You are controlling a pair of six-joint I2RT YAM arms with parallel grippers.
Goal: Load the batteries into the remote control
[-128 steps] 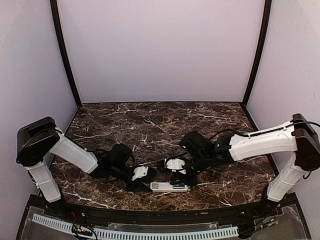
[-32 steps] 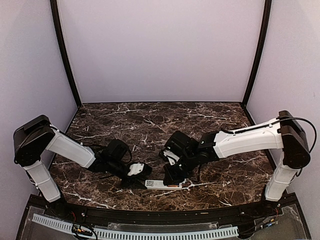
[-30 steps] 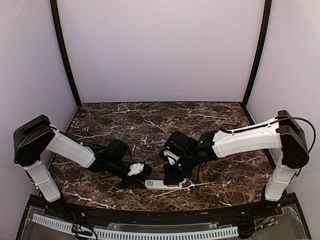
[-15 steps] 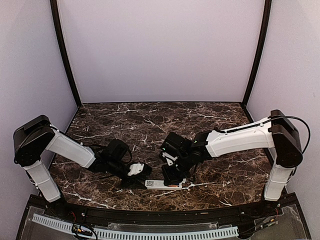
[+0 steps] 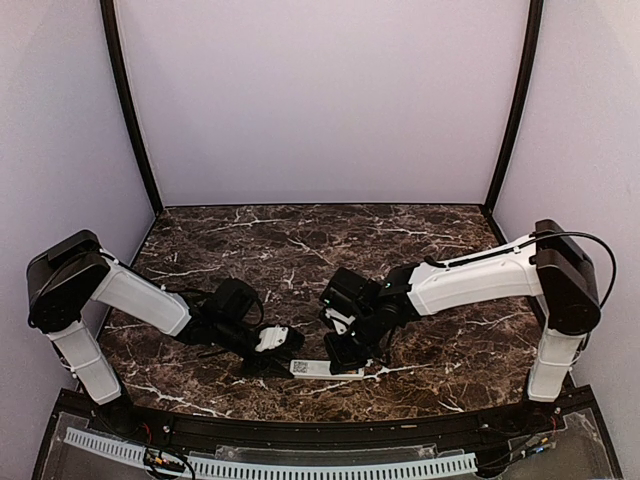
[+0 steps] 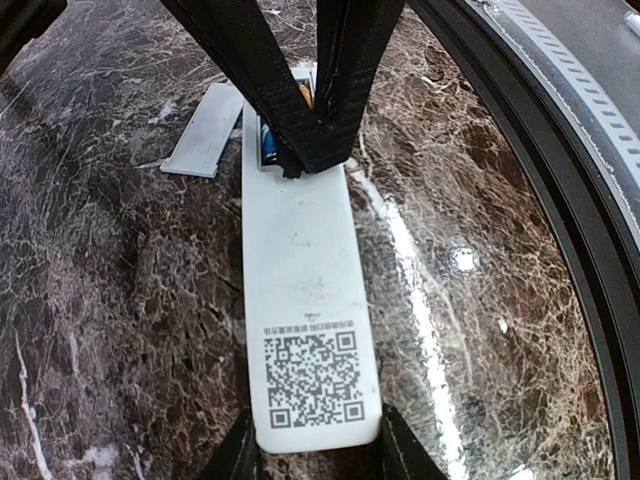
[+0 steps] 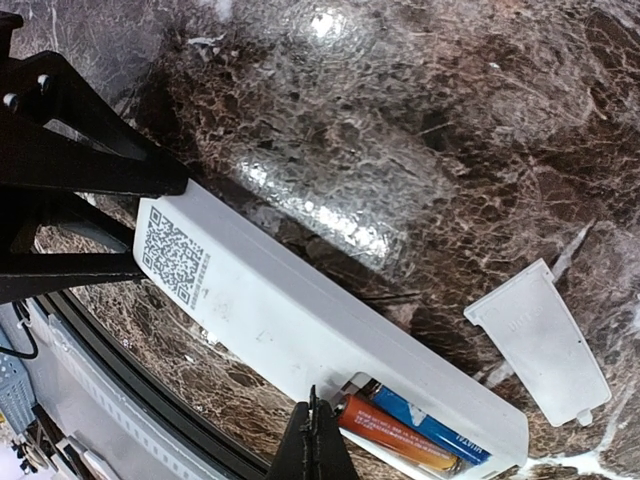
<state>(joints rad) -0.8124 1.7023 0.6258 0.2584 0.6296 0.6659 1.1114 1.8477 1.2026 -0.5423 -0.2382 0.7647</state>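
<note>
The left end effector (image 6: 318,452) is spread partway, one finger on each long edge of the remote control (image 6: 300,290), pinching its left end. That end bears a dark square code sticker (image 6: 312,378), so the remote lies back-up. It rests flat on the marble counter (image 5: 300,250), close to the near edge and lengthwise left to right, just inside the black rim (image 6: 560,200).

The right end effector (image 7: 315,440) has its fingers pressed together into one dark point and holds nothing. The point comes down at the open battery recess at the remote's right end, by the left end of the orange-red battery (image 7: 395,432). Whether it actually presses on that battery cannot be told.

Both batteries lie side by side in the recess. The orange-red one is on the near side, and the blue battery (image 7: 432,424) is on the far side.

The loose white battery cover (image 7: 540,335) lies flat on the counter just beside the remote's right end, on its far side.

The left arm (image 5: 140,300) reaches in low from the near left. The right arm (image 5: 470,285) stretches across from the right, its wrist bent down over the remote.
</note>
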